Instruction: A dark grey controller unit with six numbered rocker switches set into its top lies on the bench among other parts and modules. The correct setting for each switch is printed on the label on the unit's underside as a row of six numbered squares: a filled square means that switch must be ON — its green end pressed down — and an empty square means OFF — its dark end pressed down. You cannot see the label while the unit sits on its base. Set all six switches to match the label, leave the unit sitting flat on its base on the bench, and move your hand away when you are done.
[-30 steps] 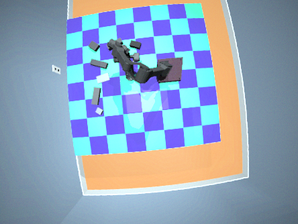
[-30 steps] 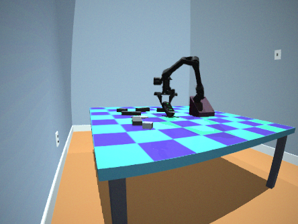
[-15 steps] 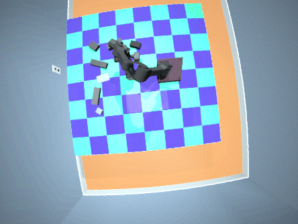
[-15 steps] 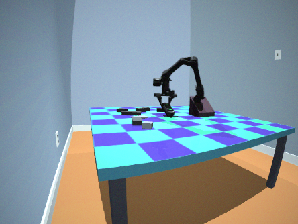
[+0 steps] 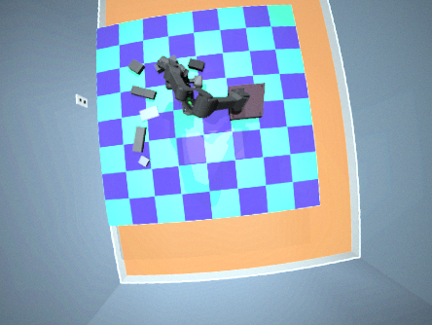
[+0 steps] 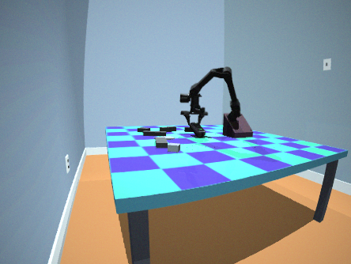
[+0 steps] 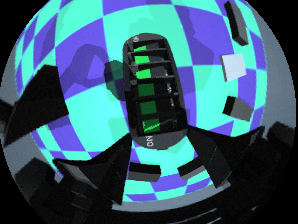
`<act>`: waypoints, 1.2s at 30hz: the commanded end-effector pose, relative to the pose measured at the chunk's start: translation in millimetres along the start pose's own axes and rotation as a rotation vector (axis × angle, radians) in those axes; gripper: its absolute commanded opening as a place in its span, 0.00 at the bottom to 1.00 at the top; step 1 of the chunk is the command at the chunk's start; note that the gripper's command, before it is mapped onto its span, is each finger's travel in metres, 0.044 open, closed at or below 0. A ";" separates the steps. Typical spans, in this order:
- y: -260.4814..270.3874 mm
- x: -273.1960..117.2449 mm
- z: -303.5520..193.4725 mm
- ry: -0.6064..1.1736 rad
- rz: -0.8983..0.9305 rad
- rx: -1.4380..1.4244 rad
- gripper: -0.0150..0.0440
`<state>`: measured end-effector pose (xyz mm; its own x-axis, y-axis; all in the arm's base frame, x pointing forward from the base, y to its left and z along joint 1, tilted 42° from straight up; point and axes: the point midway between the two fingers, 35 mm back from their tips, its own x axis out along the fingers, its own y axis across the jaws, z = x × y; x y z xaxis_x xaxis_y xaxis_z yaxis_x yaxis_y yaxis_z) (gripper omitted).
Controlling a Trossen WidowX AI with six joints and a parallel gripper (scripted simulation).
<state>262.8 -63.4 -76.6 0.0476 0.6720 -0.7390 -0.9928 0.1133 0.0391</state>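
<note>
The dark grey controller unit (image 5: 192,99) (image 6: 200,133) (image 7: 156,141) is tilted under the arm, with one end raised and the other low near the bench. Its switch side faces the wrist camera, showing a row of rockers with green ends on the left, some bright and some dim. "ON" is readable near the closer end. Which rocker ends are pressed is unclear. The underside label is hidden. My gripper (image 6: 195,123) (image 7: 158,132) has its fingers wide, one on each side of the unit's raised end, and appears shut on it.
Dark modules (image 5: 136,66) (image 5: 144,92) (image 5: 197,64) and a long one (image 5: 139,139) (image 7: 236,22) lie around the unit. A white plate (image 5: 149,113) (image 7: 233,67) and a small pale block (image 5: 144,161) (image 6: 174,147) lie beside them. The arm's base (image 5: 255,107) (image 6: 243,130) stands opposite.
</note>
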 end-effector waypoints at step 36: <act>0.4 26.7 -2.2 0.008 0.002 -0.002 0.83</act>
<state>263.0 -50.6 -96.8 0.0423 0.6595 -0.7505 -0.9934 0.1077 0.0386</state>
